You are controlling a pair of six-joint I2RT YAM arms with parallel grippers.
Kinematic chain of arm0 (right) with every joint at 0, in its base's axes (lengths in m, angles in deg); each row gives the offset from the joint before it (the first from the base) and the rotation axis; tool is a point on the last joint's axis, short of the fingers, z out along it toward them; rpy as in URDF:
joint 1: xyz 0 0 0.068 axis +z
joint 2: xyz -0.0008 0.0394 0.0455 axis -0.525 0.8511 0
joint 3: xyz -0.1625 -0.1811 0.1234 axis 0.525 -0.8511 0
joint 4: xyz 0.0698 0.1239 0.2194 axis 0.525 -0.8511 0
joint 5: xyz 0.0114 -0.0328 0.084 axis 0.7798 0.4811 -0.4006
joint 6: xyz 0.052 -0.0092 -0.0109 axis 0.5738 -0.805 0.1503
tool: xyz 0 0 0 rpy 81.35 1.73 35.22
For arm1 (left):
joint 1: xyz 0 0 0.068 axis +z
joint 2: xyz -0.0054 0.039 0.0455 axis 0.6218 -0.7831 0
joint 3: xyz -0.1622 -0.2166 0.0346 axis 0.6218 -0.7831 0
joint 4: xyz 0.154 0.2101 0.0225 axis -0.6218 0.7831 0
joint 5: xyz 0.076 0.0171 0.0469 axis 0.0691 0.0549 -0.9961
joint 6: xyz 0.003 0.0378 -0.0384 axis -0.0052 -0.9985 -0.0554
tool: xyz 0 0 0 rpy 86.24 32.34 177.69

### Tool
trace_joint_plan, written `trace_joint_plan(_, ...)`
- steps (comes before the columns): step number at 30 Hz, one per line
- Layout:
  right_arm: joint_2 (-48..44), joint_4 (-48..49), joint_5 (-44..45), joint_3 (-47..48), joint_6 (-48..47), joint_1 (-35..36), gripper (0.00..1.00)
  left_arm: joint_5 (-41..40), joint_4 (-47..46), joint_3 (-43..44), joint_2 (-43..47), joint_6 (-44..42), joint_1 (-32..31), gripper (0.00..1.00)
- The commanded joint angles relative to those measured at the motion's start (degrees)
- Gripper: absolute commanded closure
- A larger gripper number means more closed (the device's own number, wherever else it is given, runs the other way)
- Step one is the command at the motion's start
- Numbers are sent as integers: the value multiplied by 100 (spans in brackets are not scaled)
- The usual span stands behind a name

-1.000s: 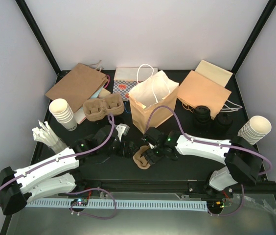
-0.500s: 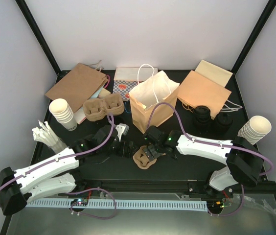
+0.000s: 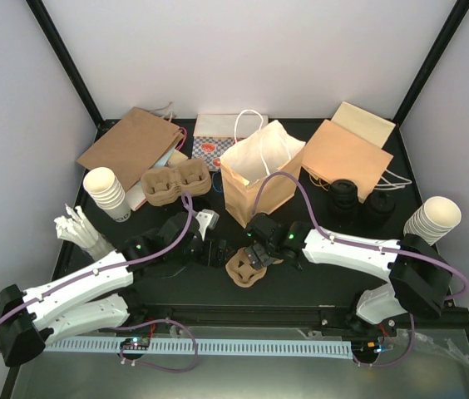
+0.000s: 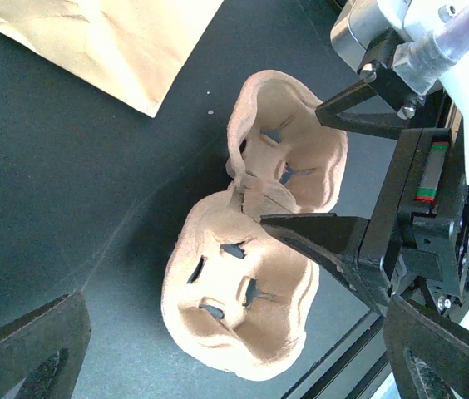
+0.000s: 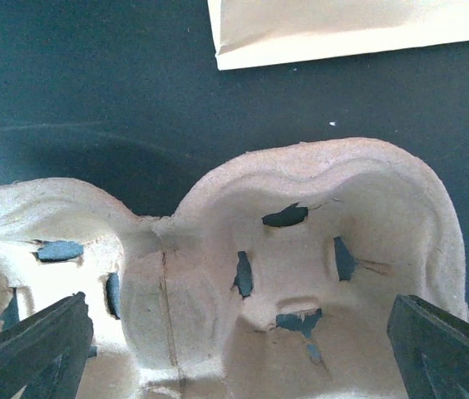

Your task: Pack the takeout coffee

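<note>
carrier of moulded brown pulp lies at the centre of the black table. it has two rounded wells joined by a ridge, a fibrous surface, and slits cut in each floor. your right gripper hangs over it with jaws spread wide, gripping nothing. your left gripper sits just beside the carrier, also wide and holding nothing. stacks of black lids, short and round, stand at the right rear near a flat kraft bag, well apart from both grippers. an open paper bag stands upright behind the carrier. print on the patterned box is too small to read.
</note>
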Motion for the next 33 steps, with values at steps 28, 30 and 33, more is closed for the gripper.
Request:
trace_joint_plan(28, 370, 196, -459, -37, -153, 13, 5, 10, -16, 137, 0, -77, 42, 1)
trace_joint_plan(30, 409, 199, -519, -24, -176, 13, 8, 11, -18, 138, 2, -78, 42, 1)
trace_joint_plan(33, 498, 181, -573, 11, -214, 15, 12, 11, -18, 136, 2, -78, 42, 1)
